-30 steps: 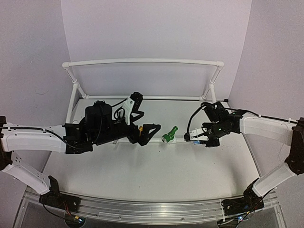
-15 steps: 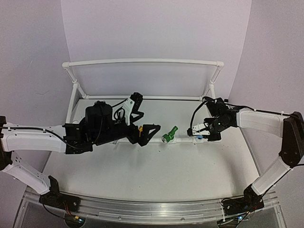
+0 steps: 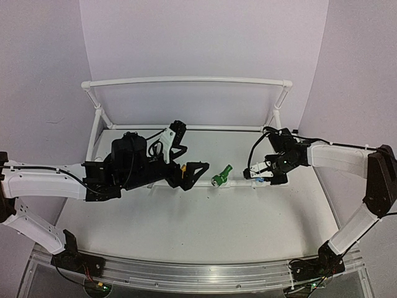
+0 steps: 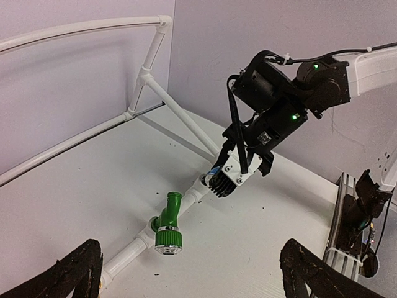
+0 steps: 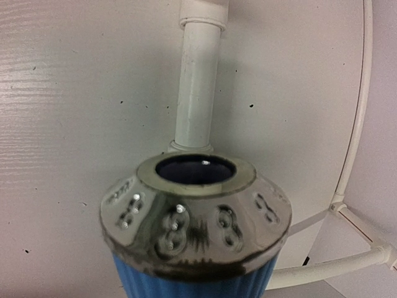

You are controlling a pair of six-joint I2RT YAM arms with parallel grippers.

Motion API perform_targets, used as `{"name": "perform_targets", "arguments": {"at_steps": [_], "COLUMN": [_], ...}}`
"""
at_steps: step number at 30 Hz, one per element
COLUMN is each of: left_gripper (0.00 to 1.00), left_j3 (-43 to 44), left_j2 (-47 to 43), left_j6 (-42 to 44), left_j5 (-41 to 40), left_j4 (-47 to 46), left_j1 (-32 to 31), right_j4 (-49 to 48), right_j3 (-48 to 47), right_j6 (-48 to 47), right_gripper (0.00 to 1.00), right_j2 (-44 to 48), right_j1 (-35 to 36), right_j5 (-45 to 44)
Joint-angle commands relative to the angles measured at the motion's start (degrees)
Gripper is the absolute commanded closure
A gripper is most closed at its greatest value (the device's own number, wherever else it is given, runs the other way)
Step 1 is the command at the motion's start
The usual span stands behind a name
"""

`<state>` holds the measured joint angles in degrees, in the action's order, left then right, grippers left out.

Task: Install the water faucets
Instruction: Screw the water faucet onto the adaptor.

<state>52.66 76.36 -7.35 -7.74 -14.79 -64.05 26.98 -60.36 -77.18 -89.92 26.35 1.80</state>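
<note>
White table (image 3: 186, 230), bare near the arm bases. Left hand (image 3: 188, 150) sits left of centre in the top view, spread fully and holding nothing. In the left wrist view its two black fingers (image 4: 74, 276) stand apart at the bottom corners.

A small yellow piece (image 3: 184, 166) shows against the left hand in the top view. It is too hidden to tell what it is.

Just right of that hand, at the centre of the top view, is the green plastic tap-shaped faucet (image 3: 221, 174) (image 4: 167, 225). It sits on a fitting of the low white PVC pipe (image 3: 239, 184) (image 4: 200, 194) that lies across the table. Its round metallic nozzle points to the lower left of the frame, and nothing grips it.

Further right along the same pipe, the right hand (image 3: 259, 177) (image 4: 226, 181) is right of centre in the top view and at mid frame in the left wrist view. It points down onto the pipe and is pinching the blue ribbed faucet with silver nozzle cap (image 5: 195, 217) (image 4: 213, 169). Only a sliver of blue shows between its black fingers in the left wrist view.

In the right wrist view the blue faucet fills the lower half of the frame, with its nozzle opening facing the camera. The white pipe (image 5: 198, 81) runs up the frame right behind it. Cannot tell if the blue faucet is seated on the pipe or only held against it.

The tall white PVC pipe frame (image 3: 186, 79) (image 4: 80, 26) stands farthest back, along the purple wall at the top of the frame.
</note>
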Motion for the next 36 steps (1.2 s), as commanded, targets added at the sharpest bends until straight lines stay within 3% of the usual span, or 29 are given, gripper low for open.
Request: {"name": "perform_targets", "arguments": {"at_steps": [1, 17, 36], "left_gripper": [0.00, 0.00, 0.00], "left_j3": [1.2, 1.2, 0.9], "left_j2": [-2.1, -2.6, -2.7], "left_j6": [0.9, 1.1, 2.1], "left_j5": [-1.2, -1.2, -1.7], "left_j4": [0.1, 0.9, 0.8], "left_j1": [0.1, 0.1, 0.1], "right_j4": [-1.0, 2.4, 6.8], "right_j3": [0.1, -5.1, -7.3], "right_j6": [-1.1, -0.9, 0.7], "right_gripper": [1.00, 1.00, 1.00], "right_j2": [-0.8, -6.1, -4.5], "right_j1": [0.2, -1.5, -5.2], "right_j5": [1.0, 3.4, 12.2]}}
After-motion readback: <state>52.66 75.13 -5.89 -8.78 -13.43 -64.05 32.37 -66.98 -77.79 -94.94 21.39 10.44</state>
